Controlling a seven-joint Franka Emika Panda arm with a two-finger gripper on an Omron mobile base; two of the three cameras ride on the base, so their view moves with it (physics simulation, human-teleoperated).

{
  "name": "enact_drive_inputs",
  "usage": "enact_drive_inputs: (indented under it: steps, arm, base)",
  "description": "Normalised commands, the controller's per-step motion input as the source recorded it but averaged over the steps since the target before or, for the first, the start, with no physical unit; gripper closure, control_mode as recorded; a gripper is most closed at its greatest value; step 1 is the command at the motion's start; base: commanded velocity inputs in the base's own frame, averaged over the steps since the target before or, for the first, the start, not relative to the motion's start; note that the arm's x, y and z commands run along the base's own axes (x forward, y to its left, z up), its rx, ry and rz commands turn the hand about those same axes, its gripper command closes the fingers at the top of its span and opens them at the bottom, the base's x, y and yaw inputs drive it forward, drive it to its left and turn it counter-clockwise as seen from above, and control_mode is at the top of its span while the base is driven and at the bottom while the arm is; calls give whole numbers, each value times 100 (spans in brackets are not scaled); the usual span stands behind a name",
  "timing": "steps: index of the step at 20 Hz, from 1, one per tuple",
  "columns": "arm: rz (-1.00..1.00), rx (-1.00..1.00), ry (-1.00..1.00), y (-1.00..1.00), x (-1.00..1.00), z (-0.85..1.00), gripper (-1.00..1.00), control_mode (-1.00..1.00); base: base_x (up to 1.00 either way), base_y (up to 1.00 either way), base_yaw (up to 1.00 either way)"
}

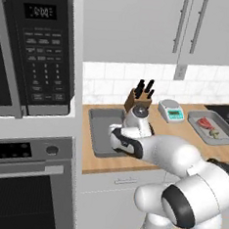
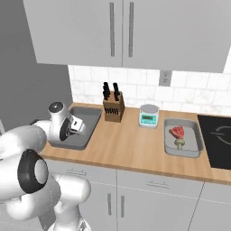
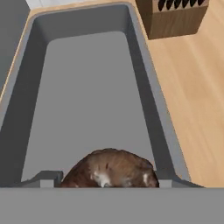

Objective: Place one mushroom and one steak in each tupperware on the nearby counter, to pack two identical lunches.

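My gripper (image 3: 107, 180) hangs low over the left tupperware (image 3: 144, 87), a grey tray at the counter's left end (image 2: 88, 118). It is shut on a brown mushroom (image 3: 111, 170) that sits between the fingertips. The floor of this tray is bare ahead of the mushroom. In the right base view the hand (image 2: 76, 126) reaches into the tray from its left side. The right tupperware (image 2: 195, 135) holds a red steak (image 2: 177, 131) and a mushroom (image 2: 179, 144); both also appear in the left base view, steak (image 1: 205, 123) and mushroom (image 1: 214, 134).
A wooden knife block (image 2: 113, 108) stands just right of the left tray, with a small kitchen scale (image 2: 149, 115) beyond it. A black cooktop (image 2: 219, 140) lies at the far right. A microwave (image 1: 34, 45) and oven (image 1: 21, 187) border the counter (image 1: 179, 132) on the left.
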Motion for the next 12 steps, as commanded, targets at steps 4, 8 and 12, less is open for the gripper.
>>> enact_drive_inputs:
  steps: [4, 8, 12]
  arm:
    - [0, 0, 4, 29, 97, -55, -100, -100]
    - [0, 0, -9, 0, 14, -18, -100, -100]
    - [-1, 0, 0, 0, 0, 58, -100, -100]
  base:
    - [0, 0, 0]
    - [0, 0, 0]
    - [0, 0, 0]
